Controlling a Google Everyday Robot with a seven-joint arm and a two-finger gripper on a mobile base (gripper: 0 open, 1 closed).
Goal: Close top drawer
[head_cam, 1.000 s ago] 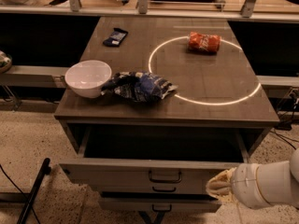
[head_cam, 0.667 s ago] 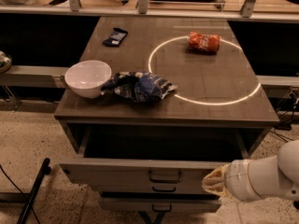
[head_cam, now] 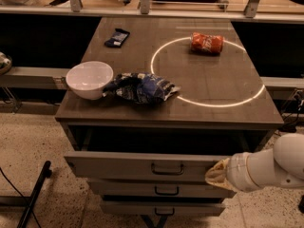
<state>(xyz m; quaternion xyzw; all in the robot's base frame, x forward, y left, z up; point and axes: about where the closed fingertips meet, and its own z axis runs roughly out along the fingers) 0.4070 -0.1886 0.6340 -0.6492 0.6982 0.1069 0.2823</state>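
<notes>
The top drawer [head_cam: 118, 165], wide and grey-brown with a dark loop handle [head_cam: 167, 169] at its centre, stands pulled partway out of the cabinet under the table top [head_cam: 209, 84]. Its dark inside shows behind the front panel. My gripper [head_cam: 214, 175], a pale tip on a white arm that reaches in from the right, is at the right end of the drawer's front panel, against or just before it.
Two shorter drawers [head_cam: 159, 189] sit below. On the top are a white bowl [head_cam: 89, 80], a blue crumpled bag [head_cam: 141, 87], an orange can [head_cam: 207, 42] inside a lit ring, and a small dark packet [head_cam: 117, 37]. A black pole [head_cam: 31, 196] leans at lower left.
My gripper has moved down and in toward the cabinet with the drawer front. The drawer's front panel sits higher in the picture, so it has slid some way in.
</notes>
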